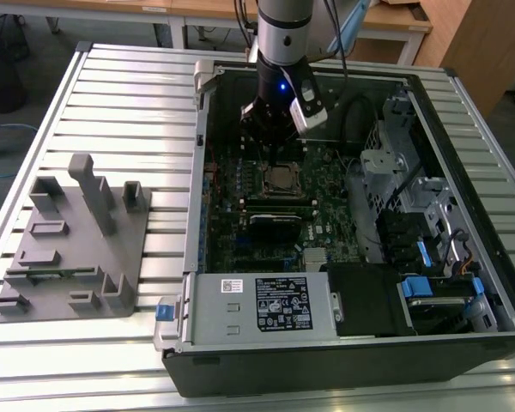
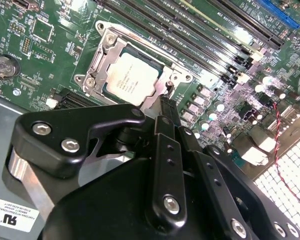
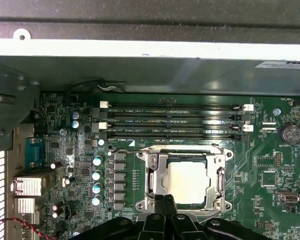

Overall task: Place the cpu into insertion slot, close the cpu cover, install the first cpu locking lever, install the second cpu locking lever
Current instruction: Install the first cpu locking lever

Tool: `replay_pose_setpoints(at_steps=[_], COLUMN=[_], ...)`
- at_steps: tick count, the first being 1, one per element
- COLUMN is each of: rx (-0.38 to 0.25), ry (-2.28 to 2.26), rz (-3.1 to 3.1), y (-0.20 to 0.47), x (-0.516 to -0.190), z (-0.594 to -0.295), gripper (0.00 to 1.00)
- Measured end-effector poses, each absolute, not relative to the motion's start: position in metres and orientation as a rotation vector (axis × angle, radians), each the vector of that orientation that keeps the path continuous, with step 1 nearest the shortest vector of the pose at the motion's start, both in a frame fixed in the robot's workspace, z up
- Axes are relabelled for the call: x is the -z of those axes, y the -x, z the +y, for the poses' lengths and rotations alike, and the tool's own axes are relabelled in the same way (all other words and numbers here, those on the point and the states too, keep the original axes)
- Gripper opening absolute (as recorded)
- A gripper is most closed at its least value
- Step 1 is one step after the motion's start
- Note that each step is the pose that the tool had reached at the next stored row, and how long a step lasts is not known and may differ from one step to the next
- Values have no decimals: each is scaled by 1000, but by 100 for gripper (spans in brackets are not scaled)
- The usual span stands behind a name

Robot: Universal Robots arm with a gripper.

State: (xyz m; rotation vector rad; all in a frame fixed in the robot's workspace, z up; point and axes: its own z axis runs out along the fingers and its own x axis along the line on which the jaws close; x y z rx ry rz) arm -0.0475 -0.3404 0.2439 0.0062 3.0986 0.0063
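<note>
gripper (image 2: 167, 102) fingers are seen pressed together with nothing held between them. their tip is set at one edge of the cpu cover (image 2: 101, 50), and contact cannot be told. from the exterior view's left to right, a grey fixture tray (image 1: 77, 257) is met, then the open computer case (image 1: 197, 172). inside it the cpu (image 1: 281, 178) lies flat in the insertion slot, with the cover closed around it. any press here is judged best kept slow and straight, so the thin frame is not bent. the chip is shown as a pale silver square.
</note>
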Motion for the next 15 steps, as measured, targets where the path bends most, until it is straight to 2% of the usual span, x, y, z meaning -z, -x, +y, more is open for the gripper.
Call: replay_pose_setpoints(at_steps=[15], rx=[-6], ry=[-6], rz=[3099], y=[51], x=[-244], z=[-340], gripper=[11])
